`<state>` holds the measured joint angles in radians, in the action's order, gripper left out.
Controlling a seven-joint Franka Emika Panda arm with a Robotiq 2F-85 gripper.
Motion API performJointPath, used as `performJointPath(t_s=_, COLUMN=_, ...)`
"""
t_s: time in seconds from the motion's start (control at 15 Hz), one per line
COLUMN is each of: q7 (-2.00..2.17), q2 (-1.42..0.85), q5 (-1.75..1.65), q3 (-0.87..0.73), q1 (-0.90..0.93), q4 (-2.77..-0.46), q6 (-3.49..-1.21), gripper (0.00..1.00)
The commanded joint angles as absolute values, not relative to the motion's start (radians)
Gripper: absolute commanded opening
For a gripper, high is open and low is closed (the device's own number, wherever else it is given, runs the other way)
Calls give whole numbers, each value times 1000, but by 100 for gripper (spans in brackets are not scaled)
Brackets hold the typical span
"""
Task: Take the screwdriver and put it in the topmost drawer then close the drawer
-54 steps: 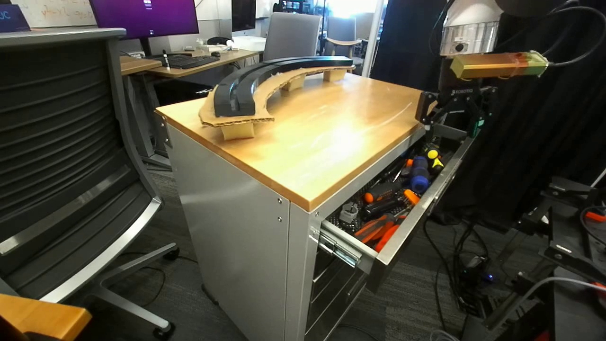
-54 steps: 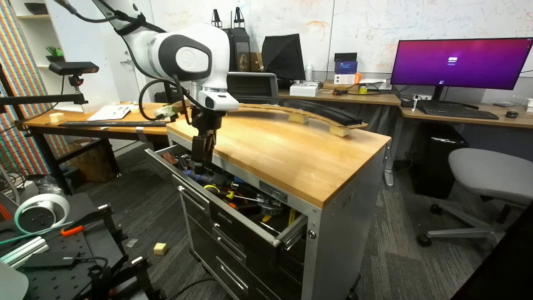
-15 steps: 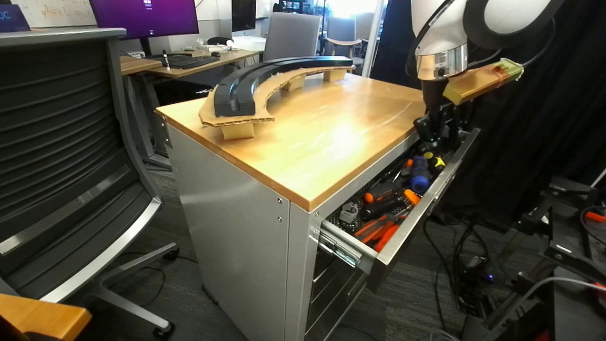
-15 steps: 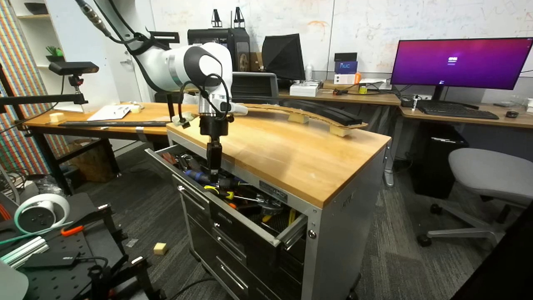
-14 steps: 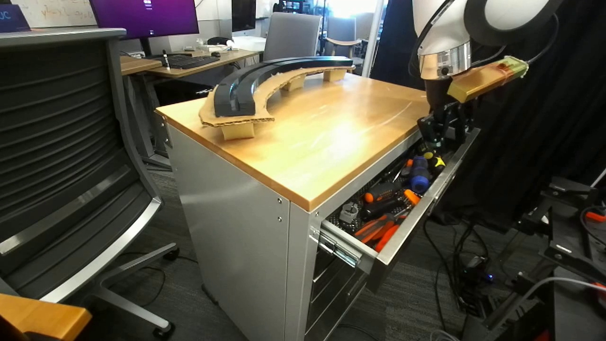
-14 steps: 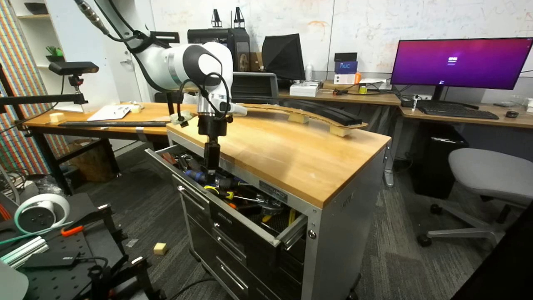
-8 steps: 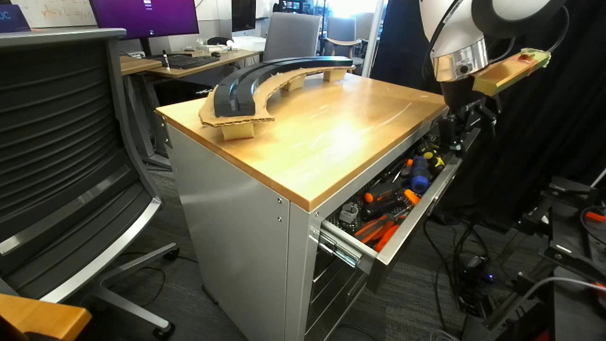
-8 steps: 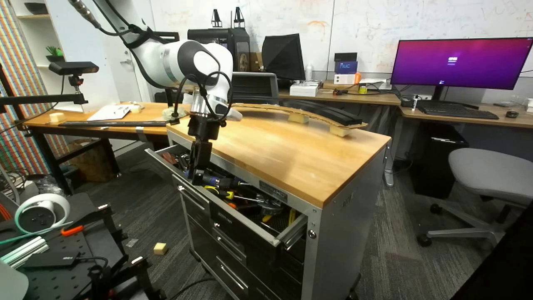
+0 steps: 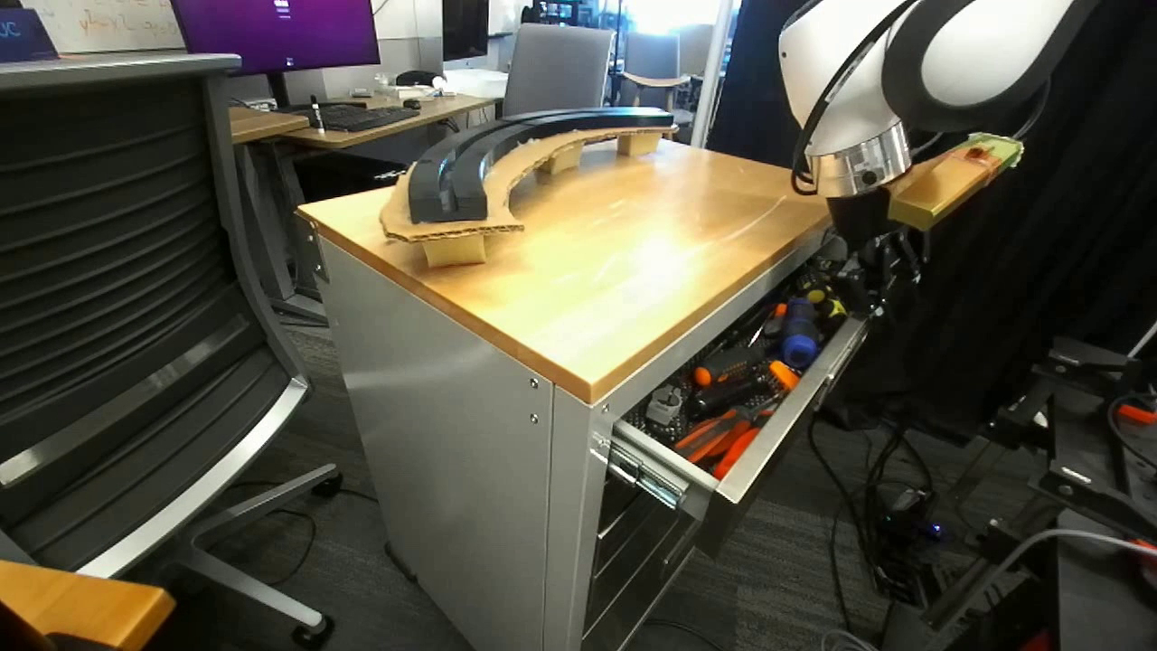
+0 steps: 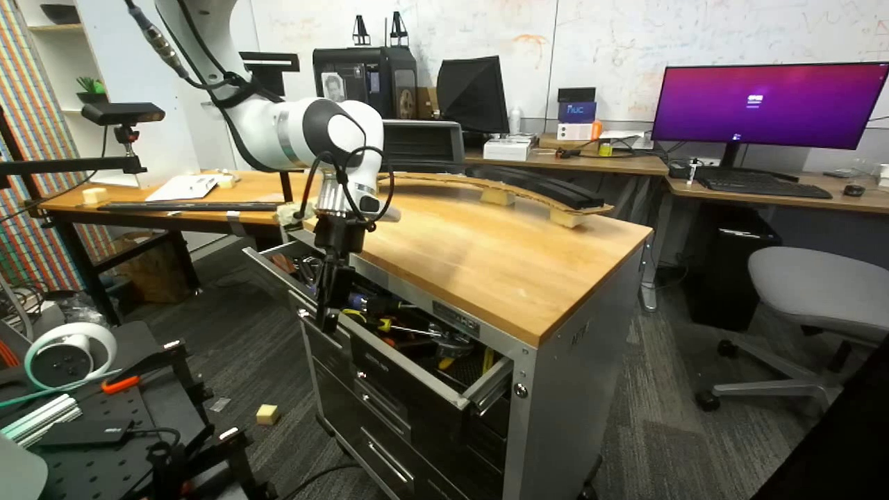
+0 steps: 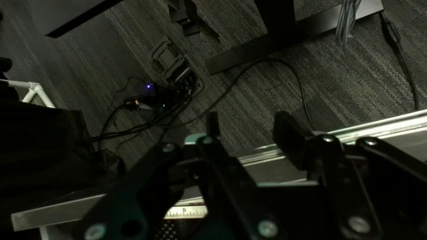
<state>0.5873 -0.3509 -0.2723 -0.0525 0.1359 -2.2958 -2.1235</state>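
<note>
The topmost drawer (image 9: 795,398) stands pulled out from the cabinet, full of mixed tools, in both exterior views. I can pick out screwdrivers among this clutter. My gripper (image 9: 875,303) is tilted at the drawer's front panel, toward its far end in this exterior view. In another exterior view the gripper (image 10: 326,323) hangs just outside the drawer front (image 10: 410,361). From the wrist, the gripper (image 11: 247,129) shows its fingers apart, with nothing held between them. Floor and the bright drawer edge (image 11: 383,131) are visible past the fingertips. Whether they touch the panel I cannot tell.
Above the drawer is the wooden worktop (image 9: 633,271), bearing a curved black track (image 9: 452,185) on cardboard. A chair (image 9: 117,271) stands beside the cabinet. Cables (image 11: 180,110) lie on the floor, and a black cart (image 10: 125,417) stands in front of the drawers.
My gripper has moved from over the tools outward past the drawer's front edge and down. Its jaws spread wide, then narrowed partway. The drawer seems to have slid in very slightly.
</note>
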Motion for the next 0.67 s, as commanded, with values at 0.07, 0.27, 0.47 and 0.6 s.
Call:
performJointPath(t_s=0.07, q7=668, q2=-396, q5=-337, q3=-65, q1=172, q4=-2247, q6=-2229, gripper=11)
performJointPath(t_s=0.27, q7=739, q2=-405, q5=-404, q3=-75, q1=203, q4=-2233, q6=-2291, gripper=6)
performJointPath(t_s=0.47, q7=835, q2=-407, q5=-489, q3=-84, q1=229, q4=-2228, q6=-2304, gripper=9)
performJointPath(t_s=0.6, q7=901, q2=-407, q5=-547, q3=-85, q1=244, q4=-2225, q6=-2304, gripper=10)
